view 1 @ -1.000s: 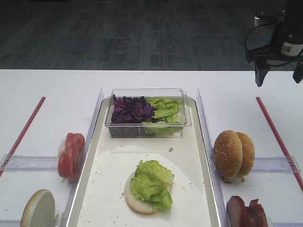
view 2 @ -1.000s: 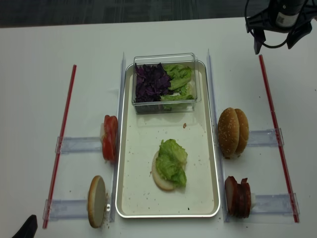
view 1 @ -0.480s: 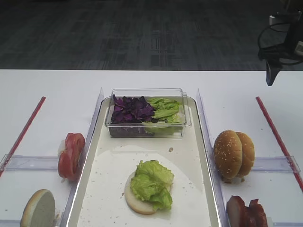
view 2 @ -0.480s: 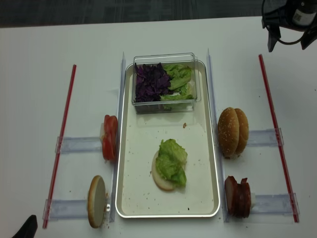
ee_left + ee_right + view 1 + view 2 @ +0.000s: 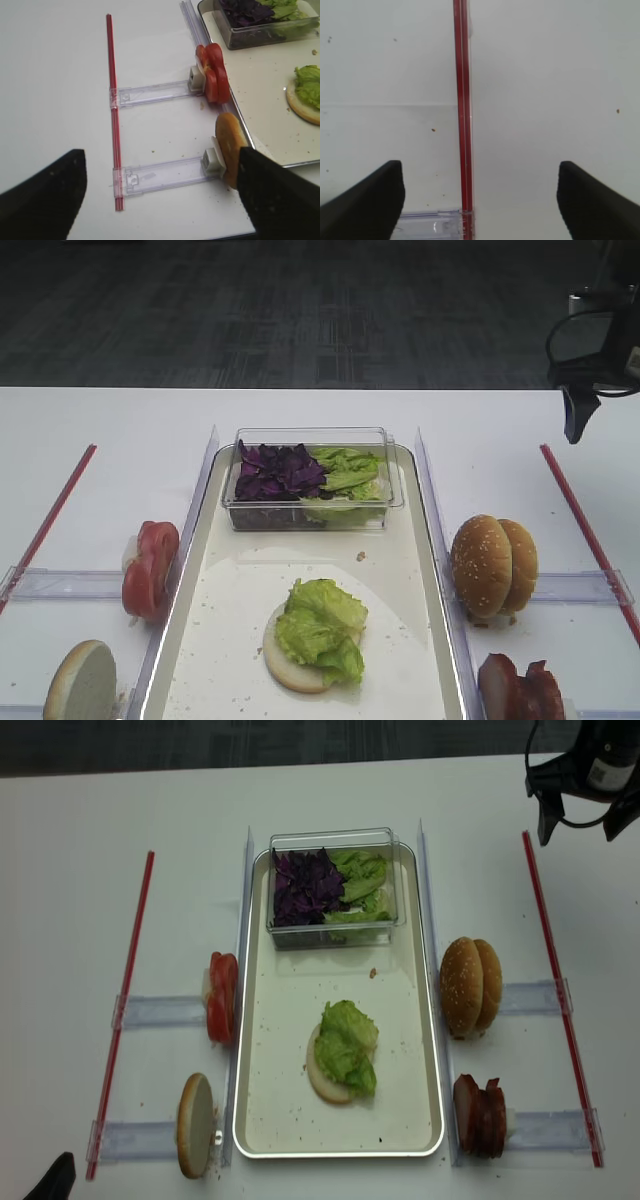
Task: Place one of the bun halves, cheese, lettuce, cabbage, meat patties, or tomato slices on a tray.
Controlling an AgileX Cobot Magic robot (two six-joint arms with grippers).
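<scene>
Hovering above the far right of the white table (image 5: 60, 820), the right gripper (image 5: 578, 816) has its jaws spread wide and holds nothing; its wrist view looks straight down on the right red strip (image 5: 462, 110) running between the two fingers (image 5: 367, 197). The left gripper (image 5: 160, 200) likewise stands spread and empty, near the left red strip (image 5: 112, 100). On the cream tray (image 5: 290, 1115) a pale bun half (image 5: 318, 1082) lies flat with a lettuce leaf (image 5: 347, 1045) on top. A clear box (image 5: 335, 885) of purple cabbage (image 5: 305, 885) and green leaves sits at the tray's far end. Left of the tray: tomato slices (image 5: 221, 997) on edge and an upright bun half (image 5: 195, 1125). Right of it: two sesame bun halves (image 5: 471, 986) and meat patties (image 5: 481, 1116), all in clear holders.
</scene>
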